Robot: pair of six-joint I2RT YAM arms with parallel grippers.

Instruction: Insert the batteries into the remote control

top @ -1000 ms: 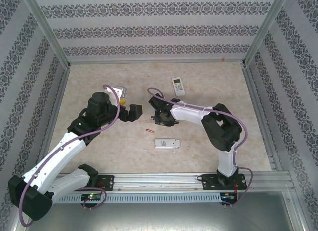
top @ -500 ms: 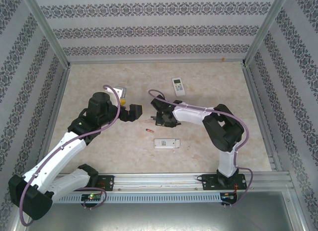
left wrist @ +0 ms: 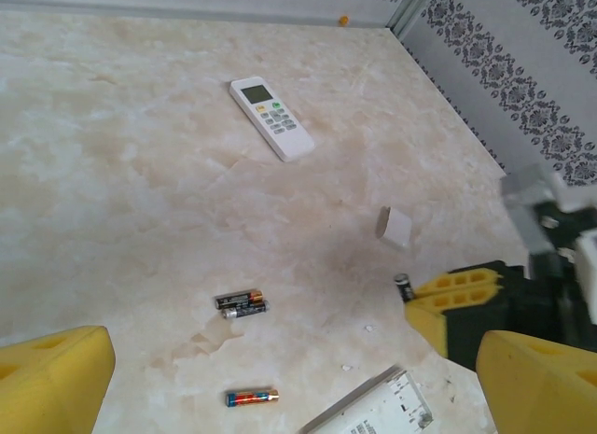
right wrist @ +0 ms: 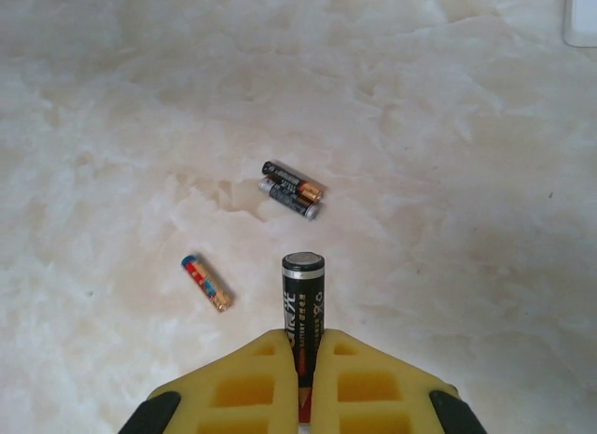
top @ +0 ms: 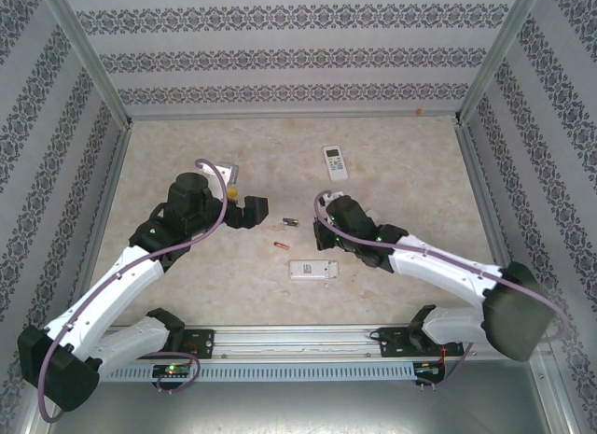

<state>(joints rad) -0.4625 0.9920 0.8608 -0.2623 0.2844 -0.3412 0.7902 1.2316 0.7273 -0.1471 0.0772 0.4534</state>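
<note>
Right tool (right wrist: 303, 345): pressed together on the lower end of a black battery (right wrist: 303, 285), which sticks out well past the yellow pads (right wrist: 247, 383), over the middle of the counter (top: 177, 149).
Left tool (top: 250, 212): spread wide and holding nothing, left of centre, near the loose batteries.
Loose batteries: a pair of black batteries (right wrist: 291, 189) lies side by side and touching. A red-and-blue battery (right wrist: 206, 282) lies alone, closer to the near edge.
Remote control (top: 312, 269): white and flat, between the middle and the near edge, just beside the right tool. Its back looks open, though I can't make out the bay clearly.
Second remote (top: 334, 161): face up toward the far edge, well apart from the work.
Small white piece (left wrist: 394, 227): loose near the right tool, possibly the cover.
Slip risk: the grip is on one end only, so pushing against a spring could tilt the battery or pop it free.
Remote risk: nothing pins the remote control, so a sideways press would likely skate it along the counter.
Scatter risk: both tools hang close together, and a low sweep could roll the loose batteries.
Room: there is open counter toward the right edge and the far left corner, and the walls (top: 56, 126) stand well clear.
</note>
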